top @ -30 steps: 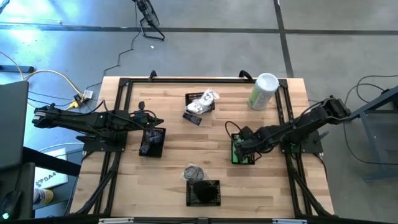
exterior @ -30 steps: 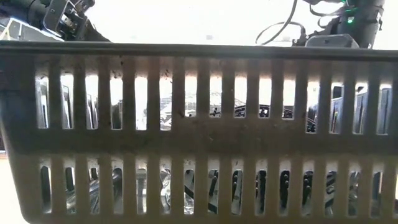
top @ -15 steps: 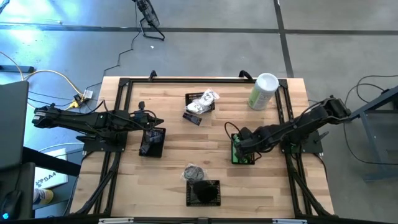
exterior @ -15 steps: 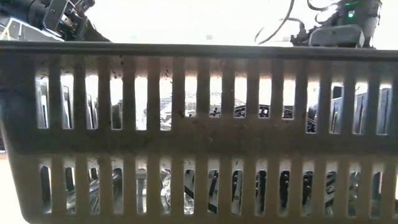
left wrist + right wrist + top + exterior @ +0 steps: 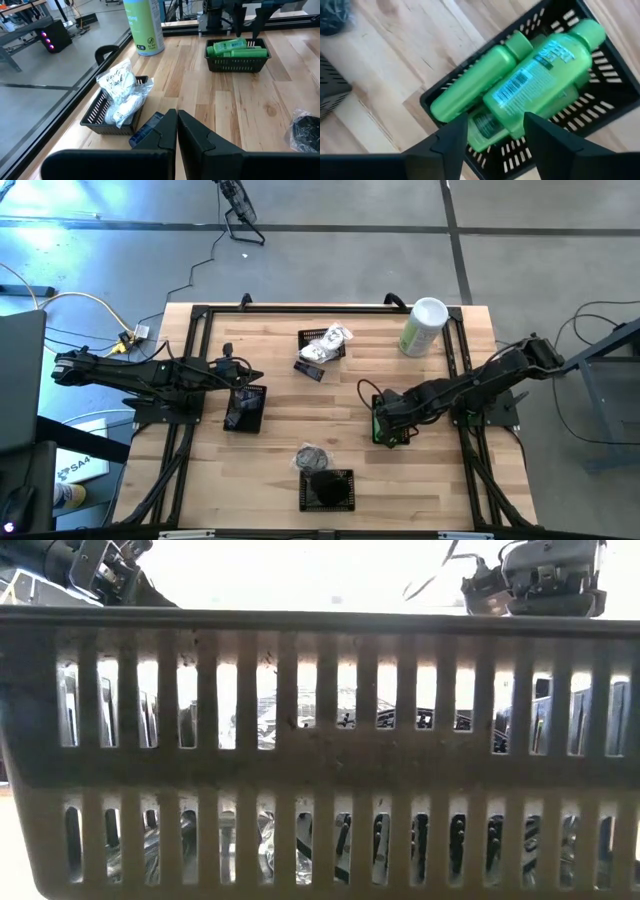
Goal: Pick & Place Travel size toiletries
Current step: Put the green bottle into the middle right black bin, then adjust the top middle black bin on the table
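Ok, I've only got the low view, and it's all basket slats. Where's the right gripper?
Observer: The right gripper hangs above the basket of green bottles on the table's right side.
Operator: Is it holding one?
Observer: No, its fingers stand open above the bottles, nothing between them.
Operator: And the left arm?
Observer: The left gripper is shut and empty, beside the basket on the left side.

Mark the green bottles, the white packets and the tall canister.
green bottles (image 5: 535,85), right wrist view, label of the top bottle.
white packets (image 5: 120,90), left wrist view, middle of the bag.
tall canister (image 5: 424,326), high view, its side.
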Motion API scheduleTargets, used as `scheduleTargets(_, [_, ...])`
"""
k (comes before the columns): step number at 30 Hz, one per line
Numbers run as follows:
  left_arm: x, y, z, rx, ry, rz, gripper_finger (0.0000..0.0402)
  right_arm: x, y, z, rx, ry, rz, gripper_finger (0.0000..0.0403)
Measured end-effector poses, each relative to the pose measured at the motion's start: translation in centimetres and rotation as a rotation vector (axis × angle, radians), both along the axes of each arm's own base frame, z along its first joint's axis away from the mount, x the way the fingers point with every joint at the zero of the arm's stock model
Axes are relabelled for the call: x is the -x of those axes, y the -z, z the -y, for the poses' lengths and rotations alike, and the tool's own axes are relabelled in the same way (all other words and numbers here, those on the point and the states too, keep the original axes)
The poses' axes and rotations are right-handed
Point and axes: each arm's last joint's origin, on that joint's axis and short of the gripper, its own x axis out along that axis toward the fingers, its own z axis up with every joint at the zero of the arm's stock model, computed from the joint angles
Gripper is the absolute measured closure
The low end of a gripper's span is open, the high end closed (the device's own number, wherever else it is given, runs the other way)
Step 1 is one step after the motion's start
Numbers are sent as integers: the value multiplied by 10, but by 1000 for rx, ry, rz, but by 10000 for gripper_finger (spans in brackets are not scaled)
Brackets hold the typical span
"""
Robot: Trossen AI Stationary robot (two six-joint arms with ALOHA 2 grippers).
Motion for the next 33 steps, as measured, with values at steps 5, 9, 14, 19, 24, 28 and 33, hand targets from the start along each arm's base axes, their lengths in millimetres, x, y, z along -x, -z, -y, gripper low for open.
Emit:
scheduleTargets(5, [0,0,0,0,0,0,391,-2,0,-1,-27,-10,12,235])
scheduleTargets(9, [0,0,0,0,0,0,391,-2,-1,-2,-54,-17,13,249])
scheduleTargets(14, [0,0,0,0,0,0,391,-4,-1,-4,-105,-48,25,265])
scheduleTargets(19, [0,0,0,0,0,0,391,-14,-5,-4,-92,-125,132,283])
scheduleTargets(24, [0,0,0,0,0,0,391,-32,-12,6,46,-197,327,303])
scheduleTargets(28, [0,0,0,0,0,0,391,-46,-21,16,211,-238,476,314])
scheduleTargets(33, [0,0,0,0,0,0,391,-58,-32,27,349,-270,609,319])
